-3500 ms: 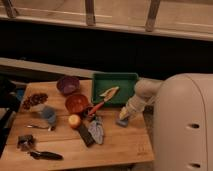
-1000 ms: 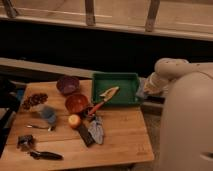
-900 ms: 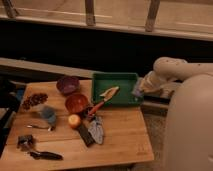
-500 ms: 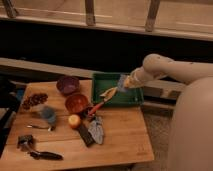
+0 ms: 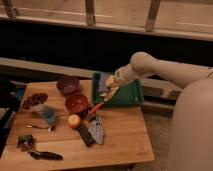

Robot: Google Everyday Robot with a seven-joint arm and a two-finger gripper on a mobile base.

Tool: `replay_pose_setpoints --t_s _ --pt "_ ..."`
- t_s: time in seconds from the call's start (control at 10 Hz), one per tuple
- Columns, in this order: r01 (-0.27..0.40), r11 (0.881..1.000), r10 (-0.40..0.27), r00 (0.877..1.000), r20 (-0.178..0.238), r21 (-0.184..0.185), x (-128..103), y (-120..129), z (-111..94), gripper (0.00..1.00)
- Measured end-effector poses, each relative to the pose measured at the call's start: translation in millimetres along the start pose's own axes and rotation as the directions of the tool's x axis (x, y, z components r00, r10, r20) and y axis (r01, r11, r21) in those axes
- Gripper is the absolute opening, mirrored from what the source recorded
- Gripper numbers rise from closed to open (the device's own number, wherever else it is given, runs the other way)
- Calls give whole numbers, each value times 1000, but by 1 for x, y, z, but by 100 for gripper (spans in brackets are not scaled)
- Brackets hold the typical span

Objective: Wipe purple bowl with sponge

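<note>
**A:** Purple bowl [image 5: 67, 84]: where is it found from the gripper [image 5: 106, 83]?

**B:** Left of the gripper, near, lower down on the table [image 5: 120, 135]. The sponge [image 5: 102, 86] is held in the closed gripper, over the green tray [image 5: 131, 95].

The gripper [image 5: 107, 81], jaws closed on what looks like the sponge [image 5: 102, 86], hangs over the left end of the green tray [image 5: 131, 95], centre frame. Between it and the purple bowl [image 5: 67, 85] to the left lies a short bare strip of bench [image 5: 125, 137]. Below that path crowd the orange-red bowl [image 5: 77, 102] and a red-handled spatula [image 5: 100, 105], its blade reaching onto the tray. The bench's lower right stands open.
</note>
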Motion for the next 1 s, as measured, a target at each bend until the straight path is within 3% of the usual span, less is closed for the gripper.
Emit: replay_pose_setpoints --t_s 0.3,0.6,1.0 --pt "-1 1000 1 1000 -5 2 1 -2 0 0" --pt "-15 1000 15 1000 -6 -10 0 -8 19 0" --pt "42 995 -41 999 6 -95 -26 39 69 0"
